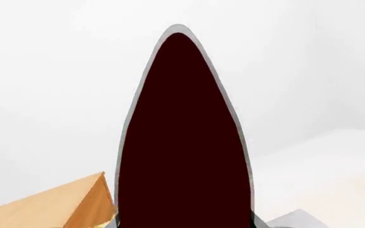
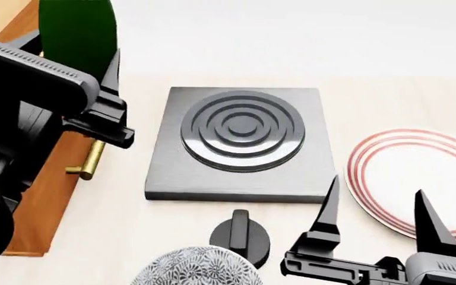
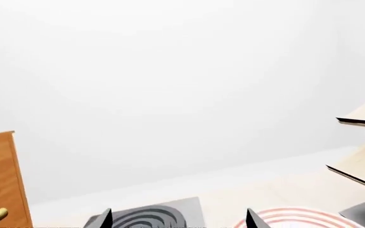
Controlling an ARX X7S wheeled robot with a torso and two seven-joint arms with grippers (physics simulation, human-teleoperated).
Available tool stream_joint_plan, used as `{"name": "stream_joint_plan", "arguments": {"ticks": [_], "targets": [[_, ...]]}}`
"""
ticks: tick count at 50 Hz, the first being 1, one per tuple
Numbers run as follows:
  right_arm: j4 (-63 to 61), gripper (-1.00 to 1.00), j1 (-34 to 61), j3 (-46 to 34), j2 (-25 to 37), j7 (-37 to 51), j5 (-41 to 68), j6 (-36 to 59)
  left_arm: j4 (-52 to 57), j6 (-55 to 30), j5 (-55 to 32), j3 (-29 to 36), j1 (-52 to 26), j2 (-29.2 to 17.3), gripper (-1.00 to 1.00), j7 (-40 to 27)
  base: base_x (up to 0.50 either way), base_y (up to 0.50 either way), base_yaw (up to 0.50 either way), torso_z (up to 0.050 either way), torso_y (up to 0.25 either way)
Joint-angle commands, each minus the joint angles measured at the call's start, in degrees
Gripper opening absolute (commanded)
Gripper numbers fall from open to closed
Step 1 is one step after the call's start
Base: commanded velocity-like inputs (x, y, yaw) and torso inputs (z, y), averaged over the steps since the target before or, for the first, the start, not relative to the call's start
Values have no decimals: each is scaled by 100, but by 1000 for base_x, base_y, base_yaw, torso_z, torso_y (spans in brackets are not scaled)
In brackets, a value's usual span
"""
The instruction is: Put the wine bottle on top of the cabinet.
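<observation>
Holding the wine bottle [image 2: 76, 35] in my left gripper [image 2: 93, 89] at far left, I see its dark green body raised above the orange-brown cabinet [image 2: 42, 196], by the brass handle [image 2: 89, 160]. The grip seems closed on the body, though the arm hides the contact. Glass is heavy, rigid, slick and breakable, so a mid-body hold suits it. At centre lies a grey hotplate [image 2: 244, 142] with its knob [image 2: 241, 234] and a patterned bowl [image 2: 196, 268]. Rightward, a red-ringed plate [image 2: 418, 172] sits beyond my right gripper [image 2: 379, 217], its jaws wide and empty.
</observation>
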Motion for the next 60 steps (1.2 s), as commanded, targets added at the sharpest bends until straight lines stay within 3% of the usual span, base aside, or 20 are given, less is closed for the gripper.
{"name": "stream_joint_plan", "arguments": {"ticks": [1, 8, 16, 29, 41, 60], "targets": [[35, 100, -24, 19, 46, 11, -1, -2, -309, -492, -85, -531, -855, -305, -100, -175, 0, 0, 0, 0, 0], [118, 100, -39, -54, -12, -15, -41, -63, -949, -784, 69, -586, -1691, -513, -100, -93, 0, 0, 0, 0, 1], [188, 100, -40, -127, -51, -55, -58, -107, -1431, -966, 58, -741, -2143, -633, -100, -17, 0, 0, 0, 0, 0], [171, 100, -2, -197, -42, -61, -49, -75, -2156, -1276, -260, -1702, -2891, -554, -100, -234, 0, 0, 0, 0, 1], [174, 100, 20, -191, -13, -48, -30, -68, -2770, -1172, -7, -1313, -3211, -862, -100, 66, 0, 0, 0, 1, 1], [79, 100, 19, -131, 57, 24, 45, -25, -3142, -1293, -76, -1249, -3215, -778, -100, 165, 0, 0, 0, 0, 1]]}}
